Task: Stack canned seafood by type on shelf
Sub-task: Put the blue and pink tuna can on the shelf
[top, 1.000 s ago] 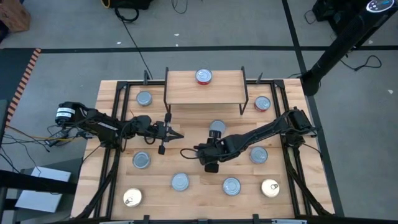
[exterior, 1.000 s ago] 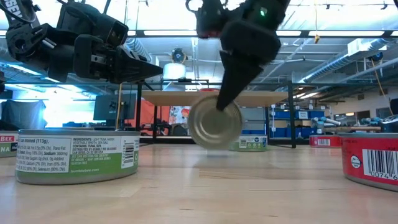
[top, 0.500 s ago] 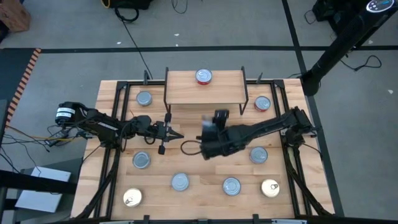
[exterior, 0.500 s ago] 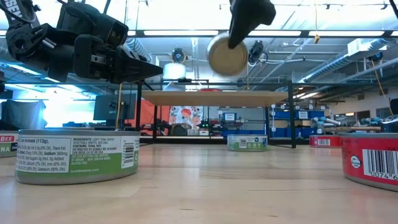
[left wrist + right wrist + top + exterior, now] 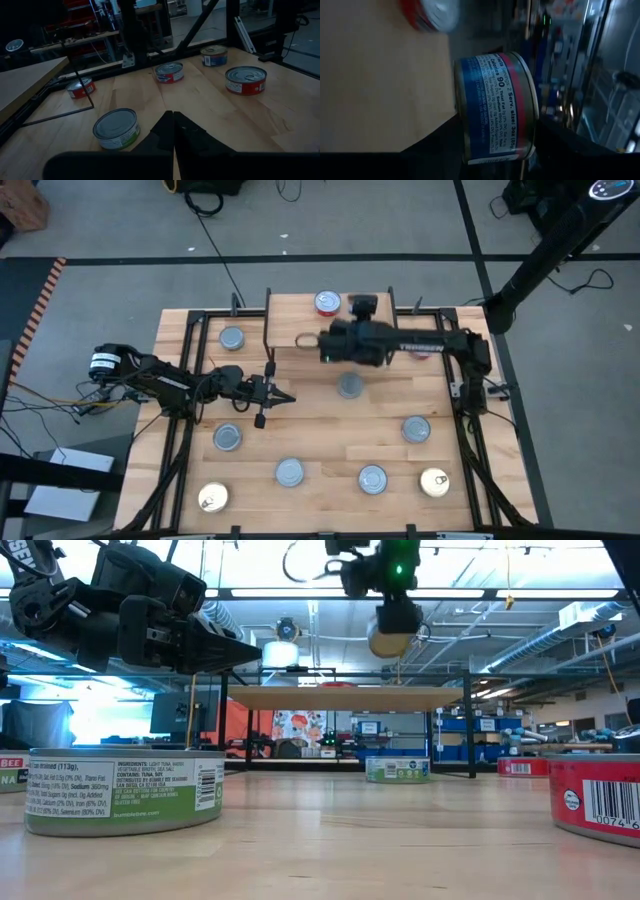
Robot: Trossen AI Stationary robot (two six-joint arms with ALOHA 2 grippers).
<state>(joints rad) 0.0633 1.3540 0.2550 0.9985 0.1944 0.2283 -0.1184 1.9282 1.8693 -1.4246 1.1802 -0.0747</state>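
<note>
The light-wood shelf [image 5: 290, 322] stands on black wire legs at the table's far middle. One red-sided tin [image 5: 327, 302] rests flat on it. My right gripper [image 5: 322, 343] reaches over the shelf from the right and is shut on a blue-labelled tin [image 5: 492, 107]. In the low view this tin [image 5: 393, 640] hangs above the shelf board [image 5: 300, 698]. In the high view the gripper hides it. My left gripper [image 5: 282, 396] hovers shut over the table's left middle, and its fingers [image 5: 167, 131] meet above bare table. My right gripper pinches the blue-labelled tin between its two fingers, one on each flat face, with the curved label wall [image 5: 485, 100] showing between them. The fingers [image 5: 440, 145] come level from the table's right, pointing left. The tin is lifted clear above the shelf board [image 5: 370, 75], flat faces about level.
Several silver tins lie on the slatted tabletop, among them one [image 5: 348, 387] just before the shelf and one [image 5: 232, 338] to its left. Gold tins [image 5: 434, 482] [image 5: 213, 498] sit near the front corners. A red tin [image 5: 424, 350] lies right of the shelf. Black frame rails [image 5: 190, 380] run along both sides.
My right gripper rose from mid-table and swung toward the far edge, ending over the shelf with the tin still held. It rolled on the way. The tin, first on edge with a round face toward the low camera, now lies about flat. The left arm kept still.
</note>
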